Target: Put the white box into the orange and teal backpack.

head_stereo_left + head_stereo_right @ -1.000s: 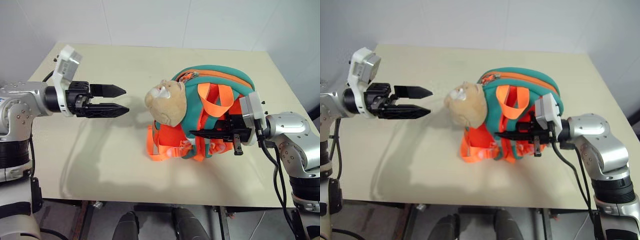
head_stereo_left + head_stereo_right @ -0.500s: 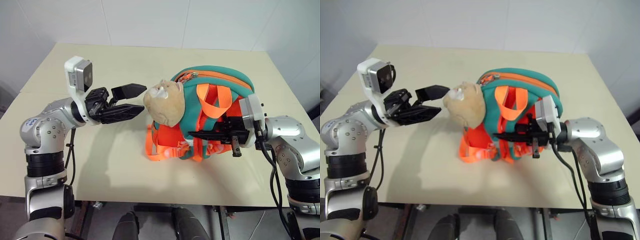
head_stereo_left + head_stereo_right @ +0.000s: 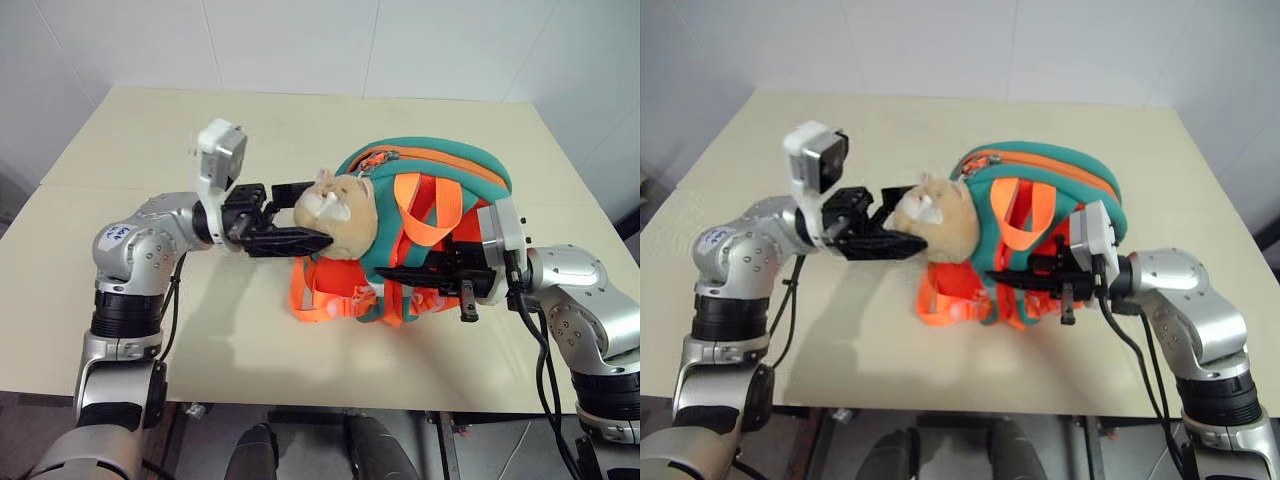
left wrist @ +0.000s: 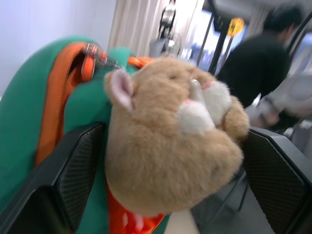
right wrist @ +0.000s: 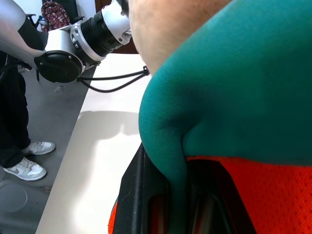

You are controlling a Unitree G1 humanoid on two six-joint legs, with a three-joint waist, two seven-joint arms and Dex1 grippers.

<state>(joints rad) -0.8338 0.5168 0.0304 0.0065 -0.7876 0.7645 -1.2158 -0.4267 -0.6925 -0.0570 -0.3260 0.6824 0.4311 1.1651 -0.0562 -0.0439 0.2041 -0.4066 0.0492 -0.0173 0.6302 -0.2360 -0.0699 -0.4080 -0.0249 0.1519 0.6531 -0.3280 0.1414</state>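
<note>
Teal orange and teal backpack (image 3: pixel 430 190) on the table (image 3: pixel 150 130), white box apparently zipped inside
Spread left gripper (image 3: pixel 300 215) straddles the plush head (image 3: pixel 338 212); right gripper (image 3: pixel 425 275) pinches the backpack's fabric: closing on plush could tip it

Robot test room, bare beige table (image 3: pixel 150 130), white walls, onlookers standing by (image 4: pixel 253 63)

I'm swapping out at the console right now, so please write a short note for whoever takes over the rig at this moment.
Left gripper: open, its fingers on either side of the plush animal head, not closed on it.
Right gripper: shut on the orange and teal backpack, pinching teal fabric low on its side.
Backpack stands on the table, zipper apparently shut.
Done: backpack steadied.
Left: open the backpack, find the white box and put it in.
</note>
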